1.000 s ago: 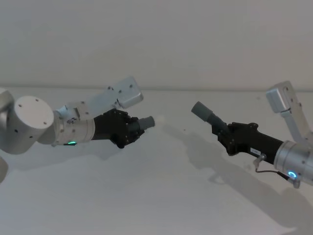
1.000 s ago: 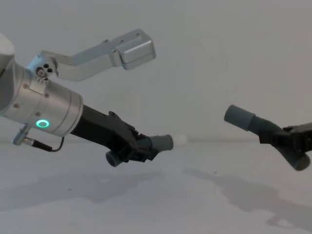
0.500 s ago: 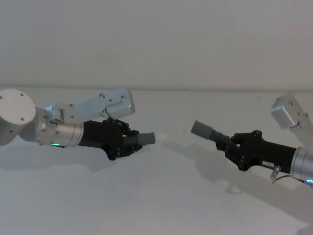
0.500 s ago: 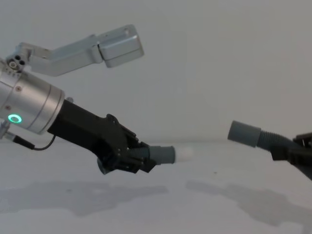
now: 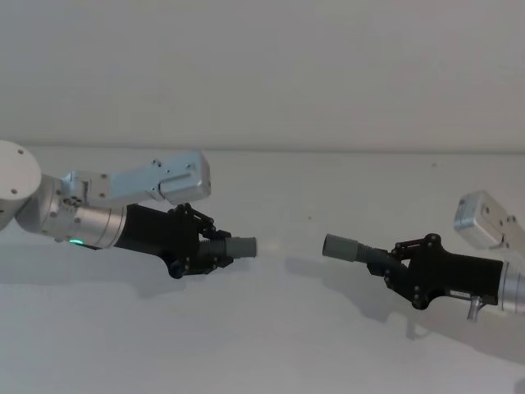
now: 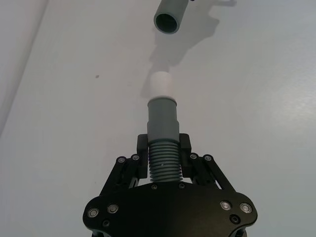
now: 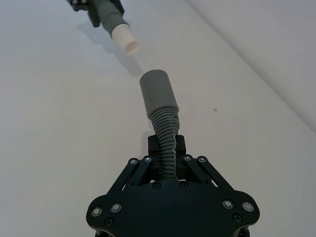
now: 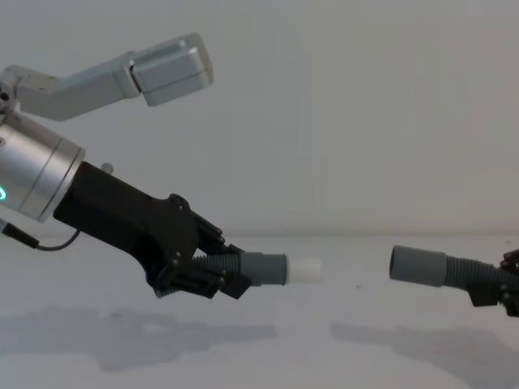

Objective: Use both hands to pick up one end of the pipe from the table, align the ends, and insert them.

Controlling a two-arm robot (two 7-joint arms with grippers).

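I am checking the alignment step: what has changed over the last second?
The right arm came down and both levelled out. The left pincer swung its hose piece from tilted up to level; the right pincer lowered its hose piece, so the cuffs now face each other. Both stay gripped, with a gap between, above the table.

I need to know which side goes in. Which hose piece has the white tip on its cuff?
The hose piece in the left gripper: its grey cuff ends in a white tip. The right gripper's piece ends in a plain open cuff.

My black left end effector holds ribbed dark-grey pipe, lighter grey cuff, white tip; worktop white.
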